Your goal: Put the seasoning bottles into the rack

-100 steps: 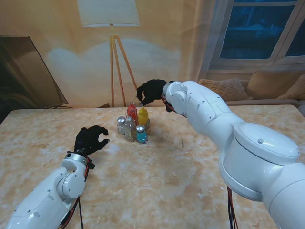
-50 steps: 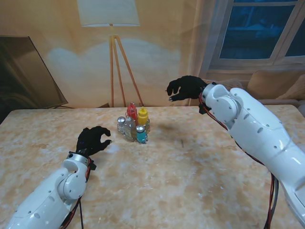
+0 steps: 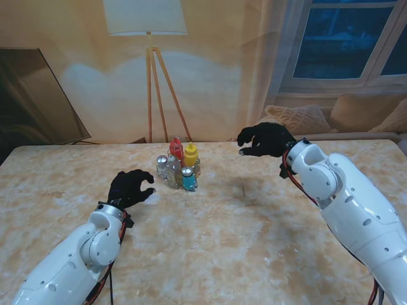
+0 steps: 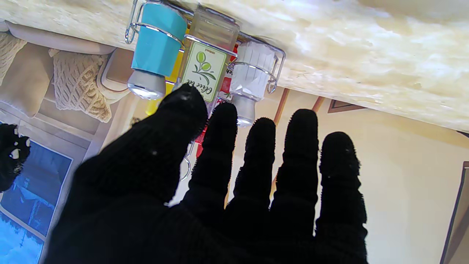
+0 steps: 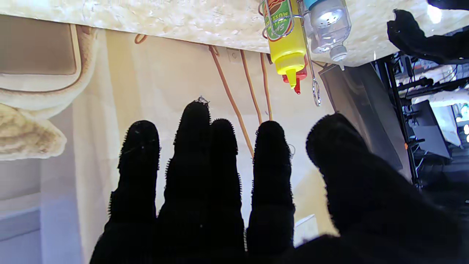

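A wire rack (image 3: 179,169) stands at the far middle of the table, holding several seasoning bottles: a red bottle (image 3: 176,149), a yellow mustard bottle (image 3: 191,154) (image 5: 286,44), a blue shaker (image 3: 189,179) (image 4: 157,47), an olive oil bottle (image 4: 207,60) and a clear shaker (image 3: 163,165) (image 4: 250,75). My left hand (image 3: 130,187) hovers near the rack's left side, fingers spread and holding nothing. My right hand (image 3: 266,139) hangs in the air to the right of the rack, fingers apart, with nothing in it.
The marble table (image 3: 229,222) reaches a far edge just behind the rack. A floor lamp (image 3: 152,70) stands beyond that edge. A sofa with cushions (image 3: 331,117) lies at the far right, and a dark panel (image 3: 32,95) leans at the far left.
My right hand has pulled away from above the rack, moving right, holding nothing. My left hand has crept slightly toward the rack.
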Robot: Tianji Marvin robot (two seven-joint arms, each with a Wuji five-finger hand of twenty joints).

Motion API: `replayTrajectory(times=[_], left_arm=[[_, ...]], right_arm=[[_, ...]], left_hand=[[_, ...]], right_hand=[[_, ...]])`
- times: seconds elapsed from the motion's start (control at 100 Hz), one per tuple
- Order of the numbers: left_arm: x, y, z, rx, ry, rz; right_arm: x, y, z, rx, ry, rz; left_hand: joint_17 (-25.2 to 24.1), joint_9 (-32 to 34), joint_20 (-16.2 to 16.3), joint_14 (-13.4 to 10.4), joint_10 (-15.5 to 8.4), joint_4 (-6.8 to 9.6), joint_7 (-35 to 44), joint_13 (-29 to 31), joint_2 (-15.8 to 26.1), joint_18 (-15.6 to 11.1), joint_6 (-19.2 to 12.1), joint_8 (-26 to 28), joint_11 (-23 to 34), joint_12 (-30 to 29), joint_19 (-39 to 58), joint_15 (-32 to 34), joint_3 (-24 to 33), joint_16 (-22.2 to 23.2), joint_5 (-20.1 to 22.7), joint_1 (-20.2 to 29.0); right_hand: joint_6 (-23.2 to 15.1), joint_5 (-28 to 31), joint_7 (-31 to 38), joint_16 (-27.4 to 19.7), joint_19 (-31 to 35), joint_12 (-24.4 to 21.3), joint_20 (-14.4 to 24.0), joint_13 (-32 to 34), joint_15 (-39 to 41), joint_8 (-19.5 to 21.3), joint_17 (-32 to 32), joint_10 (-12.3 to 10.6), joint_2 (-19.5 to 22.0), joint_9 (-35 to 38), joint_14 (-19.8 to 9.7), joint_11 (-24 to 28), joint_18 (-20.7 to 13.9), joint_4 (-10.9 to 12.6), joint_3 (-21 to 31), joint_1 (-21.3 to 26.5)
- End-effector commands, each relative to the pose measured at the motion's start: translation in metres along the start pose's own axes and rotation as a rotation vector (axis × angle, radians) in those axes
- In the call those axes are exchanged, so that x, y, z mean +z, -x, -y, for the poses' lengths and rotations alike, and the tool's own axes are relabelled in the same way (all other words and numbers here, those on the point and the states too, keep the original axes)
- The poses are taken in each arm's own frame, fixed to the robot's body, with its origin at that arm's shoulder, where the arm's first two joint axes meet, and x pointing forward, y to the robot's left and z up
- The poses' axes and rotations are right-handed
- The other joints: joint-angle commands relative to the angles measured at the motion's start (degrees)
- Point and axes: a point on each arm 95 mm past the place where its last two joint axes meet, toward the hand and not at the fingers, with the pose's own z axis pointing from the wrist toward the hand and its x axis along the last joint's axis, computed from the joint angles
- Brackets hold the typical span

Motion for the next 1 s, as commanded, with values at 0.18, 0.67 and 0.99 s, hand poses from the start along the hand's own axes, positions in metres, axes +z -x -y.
replayTrajectory(times=[0.18,0.67,0.99], left_arm=[[0.001,-0.008,-0.002,-0.019,0.014,-0.011],[-0.001,-0.017,-0.005,-0.038,0.026,-0.02],[-0.002,-0.019,-0.007,-0.05,0.034,-0.021]], right_arm=[[-0.03,-0.006,0.044,0.044,-0.001,0.011],[-0.056,-0.011,0.092,0.126,0.028,0.066],[-0.059,-0.006,0.103,0.165,0.036,0.076]], left_hand=[[-0.6,-0.8,0.6,-0.3,-0.3,-0.48,-1.5,-0.6,1.1,-0.2,-0.1,-1.1,0.4,0.3,-0.1,-0.1,1.8,0.1,-1.2,-0.9],[-0.8,-0.5,-0.2,-0.2,0.0,1.24,-7.0,-0.6,5.1,-0.4,0.8,-2.9,-1.3,-1.5,-1.2,-3.0,0.8,-2.6,-1.5,-1.8],[-0.8,-0.6,-2.9,-0.2,0.4,2.68,-9.9,-1.0,6.7,-0.9,1.5,-3.7,-3.3,-4.5,-3.2,-6.1,0.7,-6.9,-1.3,-2.5]], right_hand=[[-1.8,0.4,1.8,-1.2,-0.5,-1.5,-1.3,0.8,0.1,-1.6,-0.3,-0.7,2.5,2.2,-0.3,-0.2,-1.4,0.7,-2.2,2.0],[-3.3,0.8,7.3,-2.7,-0.3,-2.5,-3.5,0.7,-0.5,-5.9,-1.0,-0.7,9.1,3.9,0.2,-1.0,-1.7,2.0,-9.6,8.0],[-2.7,1.6,7.6,-3.0,0.2,-2.7,-4.0,0.8,-0.2,-6.3,-1.7,-0.2,10.5,4.3,0.7,-1.1,-1.4,2.9,-13.4,9.8]])
